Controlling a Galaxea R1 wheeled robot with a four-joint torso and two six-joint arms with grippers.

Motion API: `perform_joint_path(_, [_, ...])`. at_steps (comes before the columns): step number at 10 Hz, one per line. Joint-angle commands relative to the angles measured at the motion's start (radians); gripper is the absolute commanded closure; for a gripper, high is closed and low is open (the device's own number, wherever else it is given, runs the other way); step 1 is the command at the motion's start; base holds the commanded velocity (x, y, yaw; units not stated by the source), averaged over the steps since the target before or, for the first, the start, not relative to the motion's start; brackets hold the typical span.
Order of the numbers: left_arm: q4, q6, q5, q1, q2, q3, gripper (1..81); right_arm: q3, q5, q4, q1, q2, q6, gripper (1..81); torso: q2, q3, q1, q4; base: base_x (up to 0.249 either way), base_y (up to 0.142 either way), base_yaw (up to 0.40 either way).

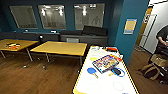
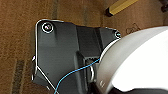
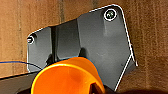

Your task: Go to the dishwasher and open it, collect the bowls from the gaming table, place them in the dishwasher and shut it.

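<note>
While we face the gaming desk (image 1: 100, 85), two bowls (image 1: 91, 70) flank its game box (image 1: 106, 63); jaws' state: cannot tell.

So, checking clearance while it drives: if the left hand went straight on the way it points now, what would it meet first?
Probably the wooden floor: the left wrist view looks down on bare boards beyond the robot's own plate. How far off is unclear.

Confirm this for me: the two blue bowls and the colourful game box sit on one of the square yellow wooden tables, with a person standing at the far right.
Not quite. In the head view the two small round blue bowls and the colourful flat game box sit on the long white-topped table with the yellow edge, not on a square yellow wooden table. The person does stand at the far right.
</note>
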Motion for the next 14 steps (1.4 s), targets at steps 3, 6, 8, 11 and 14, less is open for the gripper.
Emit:
perform_joint_path(3, [0.018,0.004,-0.01,-0.03,-0.012,-0.001,81.1,0.01,-0.037,-0.022,0.035,0.001,-0.003,81.1,0.001,0.0,0.002,0.0,-0.077,0.0,0.0])
perform_joint_path(6, [0.02,0.004,-0.01,-0.023,0.0,-0.015,81.1,0.012,-0.02,-0.022,0.026,0.006,-0.003,81.1,0.0,0.0,-0.001,0.0,-0.105,0.0,0.0])
perform_joint_path(8, [0.021,0.005,-0.01,-0.02,0.028,-0.056,81.1,0.007,-0.008,-0.022,0.021,0.012,-0.003,81.1,0.0,0.0,-0.001,0.0,-0.113,0.0,0.0])
perform_joint_path(11, [0.021,0.005,-0.01,-0.019,0.04,-0.076,81.1,0.006,-0.008,-0.025,0.021,0.01,-0.003,81.1,-0.001,0.001,-0.001,0.0,-0.115,0.0,0.0])
perform_joint_path(14, [0.021,0.005,-0.009,-0.019,0.045,-0.079,81.1,0.003,-0.008,-0.032,0.021,0.023,-0.003,81.1,-0.001,0.001,-0.002,0.0,-0.118,0.0,0.0])
